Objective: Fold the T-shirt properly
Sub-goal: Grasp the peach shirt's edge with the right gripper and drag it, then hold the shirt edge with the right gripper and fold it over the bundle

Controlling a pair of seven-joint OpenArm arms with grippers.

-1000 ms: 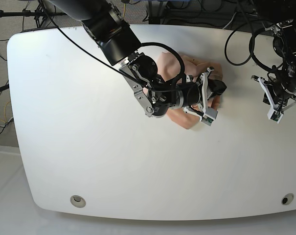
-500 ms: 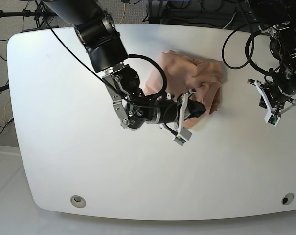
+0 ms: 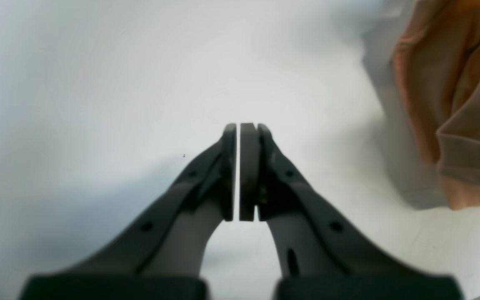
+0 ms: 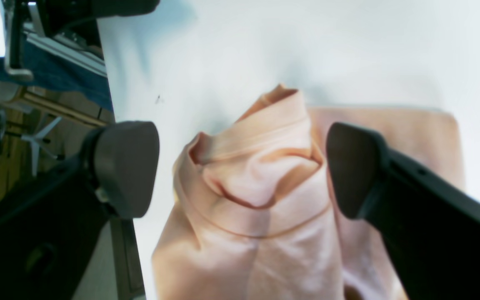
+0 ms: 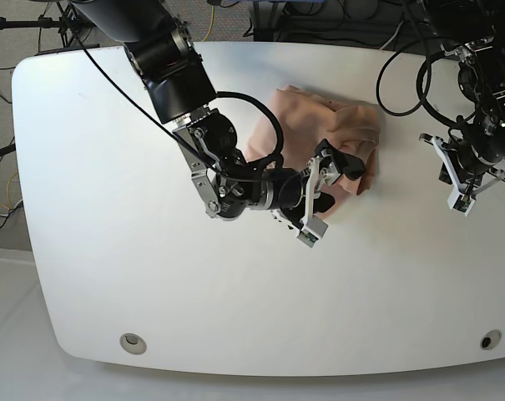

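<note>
Right tool (image 4: 240,175) gaping wide, pads either side of a bunched fold of the T-shirt (image 4: 261,200), not pinching it. Left tool (image 3: 240,171) closed, empty, above bare worktop (image 5: 152,276), well clear of the shirt's edge. Shirt lies crumpled mid-worktop toward the far edge.

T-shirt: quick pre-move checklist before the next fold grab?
1. Right gripper jaws wide open, nothing pinched: ok.
2. A bunched fold of the T-shirt sits between its fingers, ready to grab: ok.
3. Left gripper shut and empty, over the bare table, off the cloth: ok.
4. T-shirt lying flat for a clean fold: not ok, it is crumpled with raised ridges.
5. Printed graphic side up or down: cannot tell.
6. Which part of the shirt is the bunched fold: cannot tell.
</note>
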